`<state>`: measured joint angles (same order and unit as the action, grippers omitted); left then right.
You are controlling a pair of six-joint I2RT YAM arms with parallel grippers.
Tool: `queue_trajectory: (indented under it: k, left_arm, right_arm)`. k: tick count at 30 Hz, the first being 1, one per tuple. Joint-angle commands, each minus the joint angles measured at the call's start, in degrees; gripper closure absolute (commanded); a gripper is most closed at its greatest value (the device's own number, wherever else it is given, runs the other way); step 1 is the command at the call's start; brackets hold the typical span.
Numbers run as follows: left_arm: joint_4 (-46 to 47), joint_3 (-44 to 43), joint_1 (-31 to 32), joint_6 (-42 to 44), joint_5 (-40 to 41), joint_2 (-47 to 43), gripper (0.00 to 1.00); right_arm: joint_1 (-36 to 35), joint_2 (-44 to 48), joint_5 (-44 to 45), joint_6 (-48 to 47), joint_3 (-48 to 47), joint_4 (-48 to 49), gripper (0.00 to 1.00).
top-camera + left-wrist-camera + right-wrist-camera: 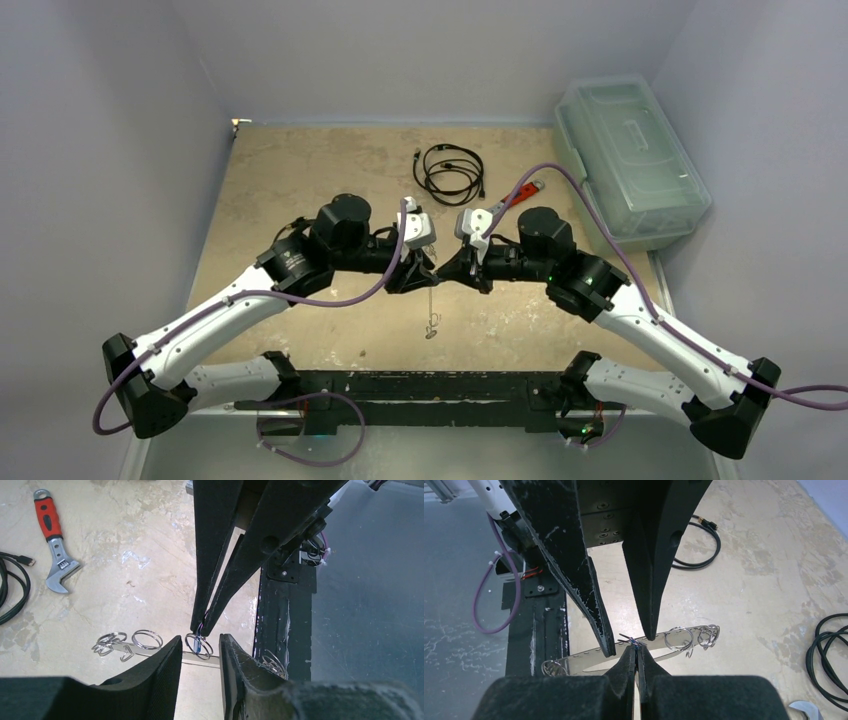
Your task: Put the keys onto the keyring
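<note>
Because threading so small a key needs one side fixed and the other free to work, the two arms meet tip to tip above the middle of the tabletop. The right gripper is pinched fully shut on what looks to be the blue-headed key. Only a fleck of blue shows at its tips, and a small split ring hangs just below. The left gripper stands narrowly apart, one finger on each side of that ring without clearly touching it, apparently placed to catch it. The ring's flat face is turned roughly toward the left wrist. Directly underneath, the keyring hangs in the air. Its long axis runs far to near, with the near end toward the black rail and more split rings clustered toward its far end. The plain silver key I cannot pick out.
</note>
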<state>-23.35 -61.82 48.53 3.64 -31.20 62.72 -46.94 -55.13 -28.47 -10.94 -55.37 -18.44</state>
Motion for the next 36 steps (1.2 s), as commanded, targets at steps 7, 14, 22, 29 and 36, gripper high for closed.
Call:
queue_trajectory:
  k: [7, 14, 22, 29, 36]
  left_arm:
    - [1.03, 0.9, 0.6, 2.07, 1.5, 0.38, 0.86]
    - [1.76, 1.45, 0.74, 3.07, 1.73, -0.21, 1.0]
    - [3.9, 3.07, 0.69, 4.36, 1.51, -2.96, 1.0]
    - [3.37, 2.02, 0.7, 3.81, -0.88, -2.28, 1.0]
    - [6.37, 2.17, 0.66, 1.9, -1.91, -4.17, 1.0]
  right_arm:
    - [-0.07, 0.46, 0.66, 0.57, -0.7, 3.32, 1.0]
    - [-0.08, 1.11, 0.52, 0.74, -0.36, 3.01, 1.0]
    - [-0.04, 2.25, 0.91, 1.18, 0.18, 2.63, 1.0]
    - [-0.08, 3.2, 1.31, 1.78, 0.22, 2.13, 1.0]
    - [-0.04, 3.54, 1.88, 2.13, 0.99, 1.48, 1.0]
